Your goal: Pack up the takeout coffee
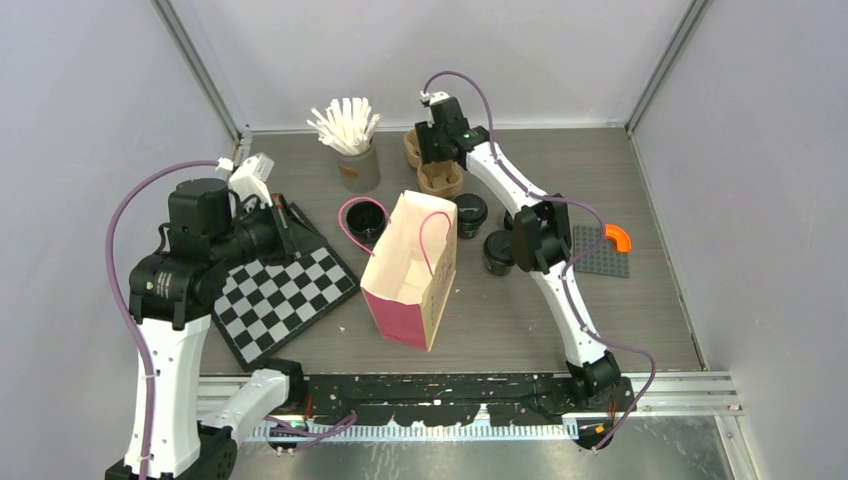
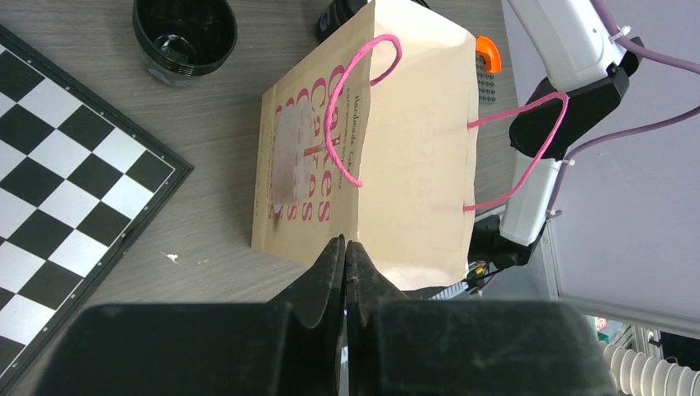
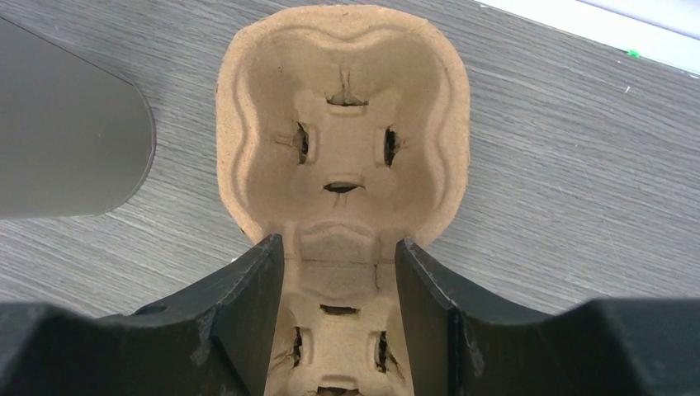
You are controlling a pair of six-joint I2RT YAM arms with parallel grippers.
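Closing on the pulp carrier [image 3: 342, 107], behind the paper bag [image 1: 410, 270], with the half-open right gripper [image 3: 338, 243]; holding the left gripper [image 2: 345, 243] shut, empty. Risking knocking the black cups [image 1: 470, 215] beside the bag when lifting.

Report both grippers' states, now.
Left gripper: closed, holding nothing.
Right gripper: fingers apart astride the cup carrier; grip cannot be told.
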